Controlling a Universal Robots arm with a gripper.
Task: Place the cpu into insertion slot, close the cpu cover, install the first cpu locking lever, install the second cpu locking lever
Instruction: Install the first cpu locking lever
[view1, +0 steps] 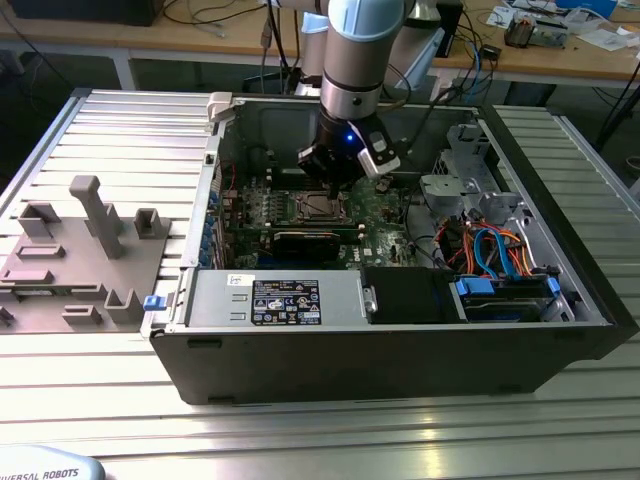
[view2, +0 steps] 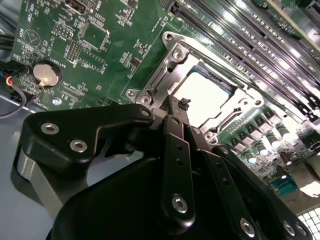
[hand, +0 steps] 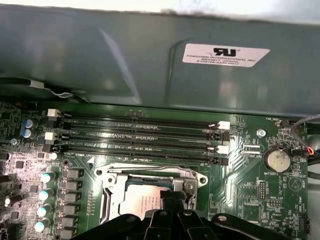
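Observation:
The cpu (view2: 202, 95) (hand: 142, 202) lies flat in the insertion slot (view1: 318, 207) on the green motherboard, its shiny top showing and the slot's contacts hidden under it. The silver cpu cover (view2: 176, 54) (hand: 150, 175) lies down around the chip as a frame. A thin metal lever (hand: 145, 171) runs along one edge of the frame. My gripper (view2: 182, 106) (hand: 172, 199) (view1: 335, 172) hangs close above the chip's edge nearest it. Its black fingers (view2: 175, 150) are shut together, and I see nothing held between them.
Long black memory slots (hand: 140, 135) run beside the socket, with a coin battery (hand: 276, 160) (view2: 45, 74) nearby. The grey case wall (hand: 150, 60) rises behind. A drive cage (view1: 470, 170), coloured cables (view1: 490, 245) and the power supply (view1: 270, 300) crowd the case. A grey fixture plate (view1: 70, 250) lies outside.

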